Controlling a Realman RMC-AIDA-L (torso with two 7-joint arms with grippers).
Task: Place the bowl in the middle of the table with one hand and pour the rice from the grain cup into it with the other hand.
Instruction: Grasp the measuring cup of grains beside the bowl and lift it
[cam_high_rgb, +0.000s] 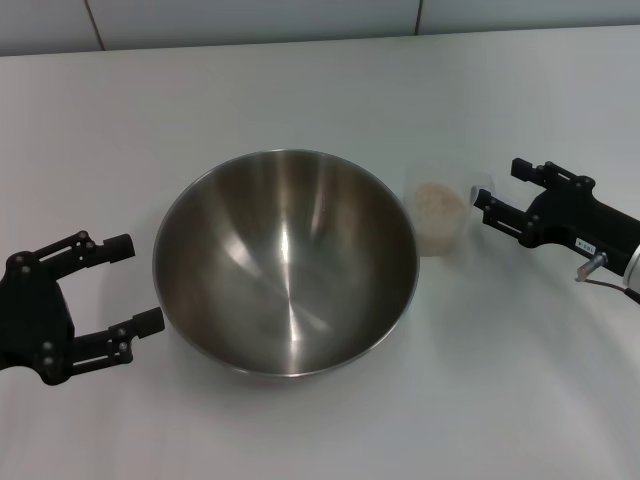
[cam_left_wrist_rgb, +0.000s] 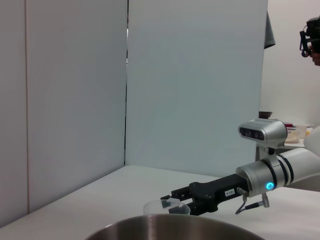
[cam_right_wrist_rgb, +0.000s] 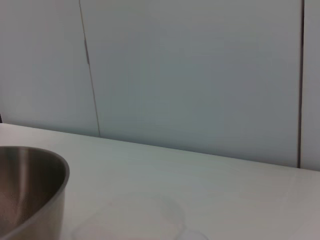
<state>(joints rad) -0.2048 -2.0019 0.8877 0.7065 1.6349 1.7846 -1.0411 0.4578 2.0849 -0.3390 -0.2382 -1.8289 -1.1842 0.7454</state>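
The large steel bowl (cam_high_rgb: 285, 262) stands empty on the white table (cam_high_rgb: 300, 100), about mid-table. The clear grain cup (cam_high_rgb: 438, 216), with rice (cam_high_rgb: 438, 197) in it, stands upright just right of the bowl. My right gripper (cam_high_rgb: 498, 184) is open, level with the cup and close to its right side, not closed on it. My left gripper (cam_high_rgb: 138, 284) is open and empty just left of the bowl's rim. The left wrist view shows the bowl rim (cam_left_wrist_rgb: 175, 225), the cup (cam_left_wrist_rgb: 166, 206) and the right gripper (cam_left_wrist_rgb: 176, 199) behind it. The right wrist view shows the bowl (cam_right_wrist_rgb: 30, 195) and, faintly, the cup rim (cam_right_wrist_rgb: 135, 217).
Pale wall panels (cam_high_rgb: 250, 18) stand behind the table's far edge. In the left wrist view a person (cam_left_wrist_rgb: 312, 37) shows at the far side of the room, beyond the right arm (cam_left_wrist_rgb: 280, 172). Bare table lies in front of and behind the bowl.
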